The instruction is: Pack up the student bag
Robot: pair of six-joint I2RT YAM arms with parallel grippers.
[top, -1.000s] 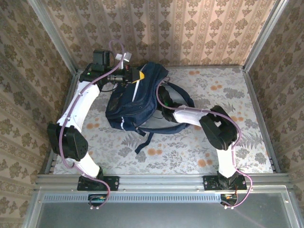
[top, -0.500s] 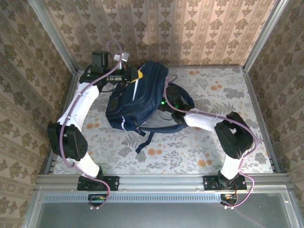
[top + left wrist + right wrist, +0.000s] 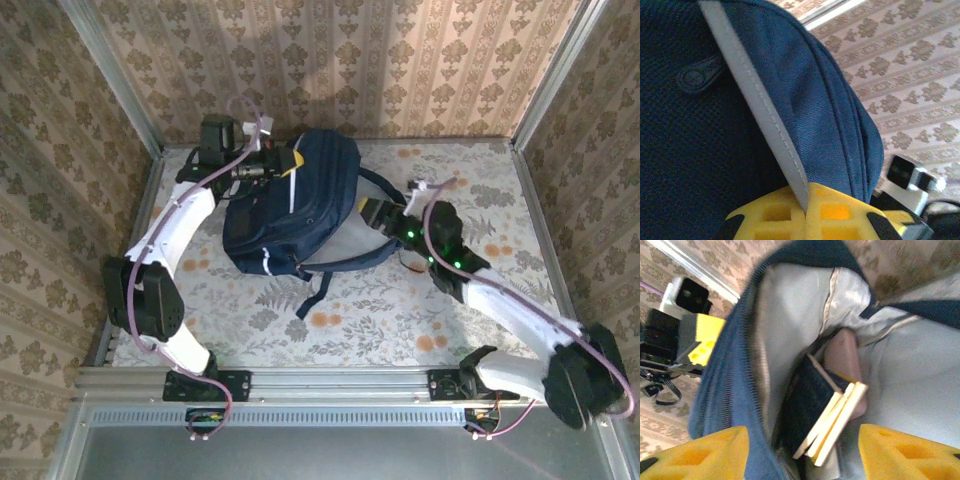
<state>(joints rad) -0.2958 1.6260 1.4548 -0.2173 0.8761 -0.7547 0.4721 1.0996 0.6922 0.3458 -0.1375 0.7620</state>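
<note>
**Student bag (image 3: 300,215) gripped at one end, open at the other**

Floral-patterned covering is spread over the whole worktop (image 3: 500,200), with orange blooms scattered toward 6 o'clock and 1 o'clock. The space is closed in on three sides by walls (image 3: 400,70) papered in a beige damask. A metal frame (image 3: 340,378) is run along the near edge, where both arm bases are bolted.

The student bag is held upright, left of the worktop's centre and toward 11 o'clock. A dark strap (image 3: 312,295) is trailed from it toward 6 o'clock. A second strap (image 3: 385,185) is looped out at its 3 o'clock side.

The left hand (image 3: 287,162) is set at the bag's 11 o'clock corner. In the left wrist view a white stripe (image 3: 760,115) on the navy fabric is seen running down into the seam between the yellow fingers (image 3: 790,220), so the bag is held pinched there.

The right hand (image 3: 372,211) is placed at the bag's 3 o'clock side, facing its mouth. Its yellow fingers (image 3: 695,452) are spread wide and nothing is held between them. Through the opening, a grey lining (image 3: 790,315) and an open zip (image 3: 757,370) are seen. Inside the bag, navy booklets (image 3: 812,405) with cream page edges are stacked against a pinkish item (image 3: 842,357), which cannot be identified. Part of that item is hidden by the booklets.
</note>
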